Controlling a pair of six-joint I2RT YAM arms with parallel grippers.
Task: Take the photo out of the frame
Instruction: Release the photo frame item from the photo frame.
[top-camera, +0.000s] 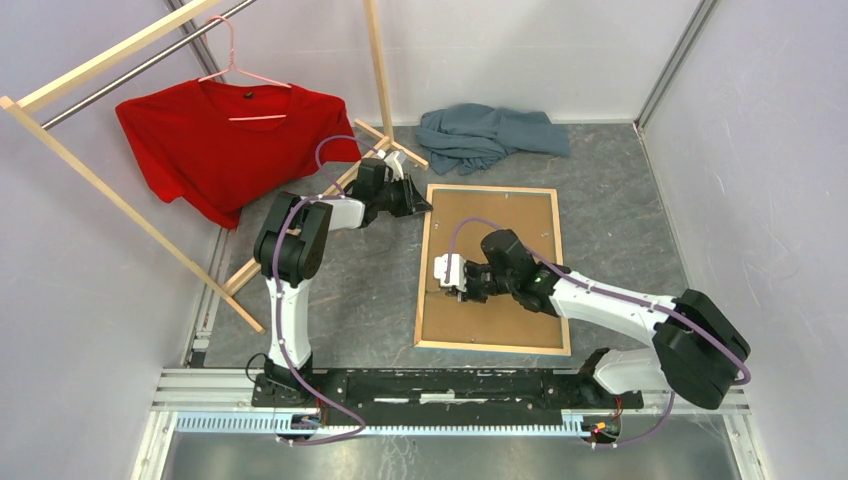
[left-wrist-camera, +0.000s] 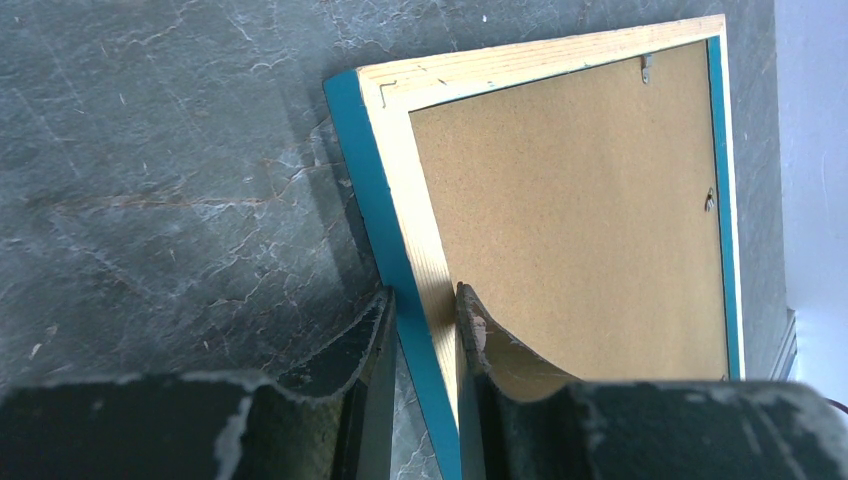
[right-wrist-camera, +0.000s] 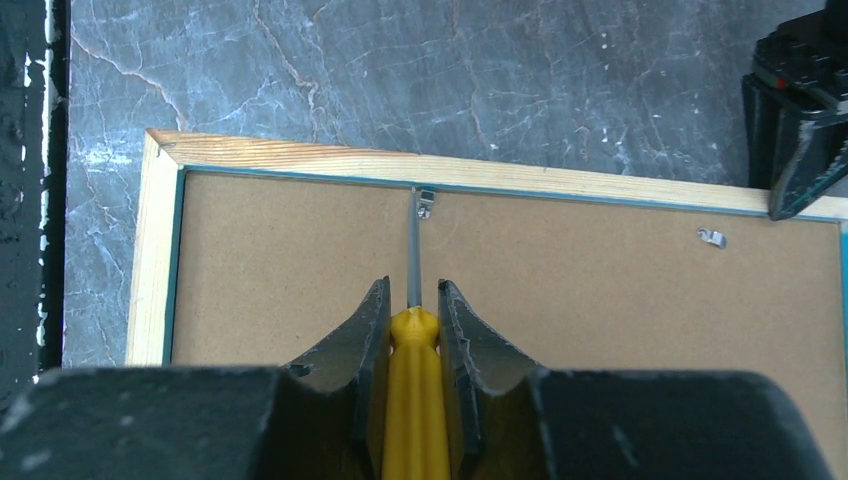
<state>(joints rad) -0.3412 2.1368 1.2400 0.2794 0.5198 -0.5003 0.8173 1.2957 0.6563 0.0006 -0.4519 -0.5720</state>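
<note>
The frame lies face down on the grey floor, pale wood back edges up, with the brown backing board in it. The photo is hidden under the board. My left gripper is shut on the frame's far left corner; the left wrist view shows the blue edge between its jaws. My right gripper is shut on a yellow-handled screwdriver. Its grey shaft reaches a small metal clip at the frame's left edge. Another clip sits further along.
A wooden clothes rack with a red T-shirt on a hanger stands at the back left. A blue-grey cloth lies heaped behind the frame. Grey walls close in on the sides.
</note>
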